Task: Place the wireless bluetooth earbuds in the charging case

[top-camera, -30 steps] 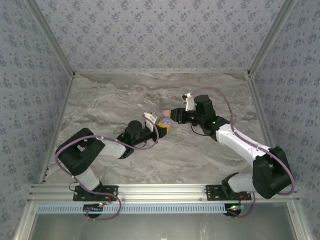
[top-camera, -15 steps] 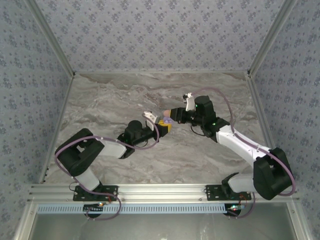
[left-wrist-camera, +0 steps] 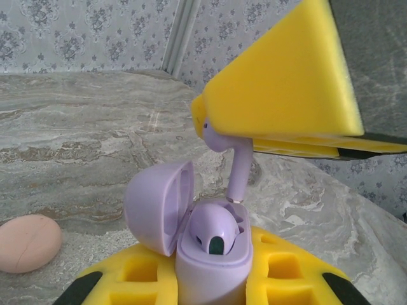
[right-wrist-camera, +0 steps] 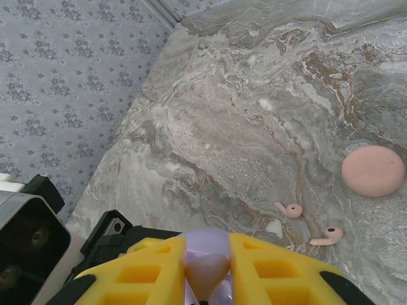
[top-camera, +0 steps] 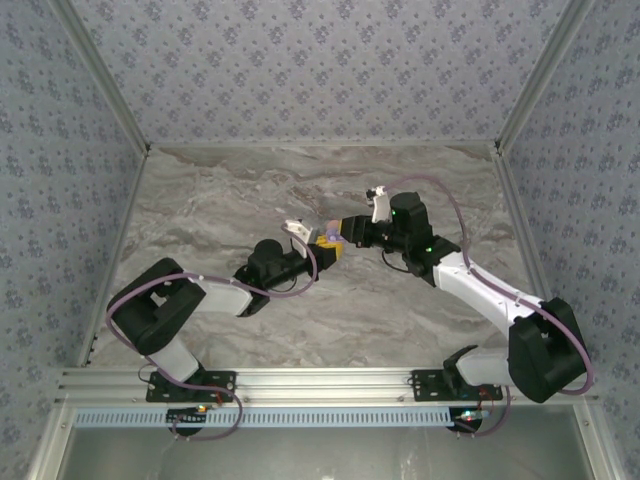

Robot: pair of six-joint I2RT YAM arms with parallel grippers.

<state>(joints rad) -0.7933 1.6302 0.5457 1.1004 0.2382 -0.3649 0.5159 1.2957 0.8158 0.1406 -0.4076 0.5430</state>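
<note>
Carefully: your left hand (left-wrist-camera: 213,279) is clamped on the open purple case (left-wrist-camera: 213,254), and the lilac earbud (left-wrist-camera: 238,162) pinched in your right hand (right-wrist-camera: 206,273) hangs stem-down at its socket, so a leaning stem could catch the rim and twist loose onto the desk (left-wrist-camera: 76,140).

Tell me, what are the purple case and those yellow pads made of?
The purple case looks like smooth hard plastic: it has a soft shine and a rounded, moulded lid. The yellow pads are probably foam or soft rubber: the surface is dull, with no shine and block-cut edges.
</note>
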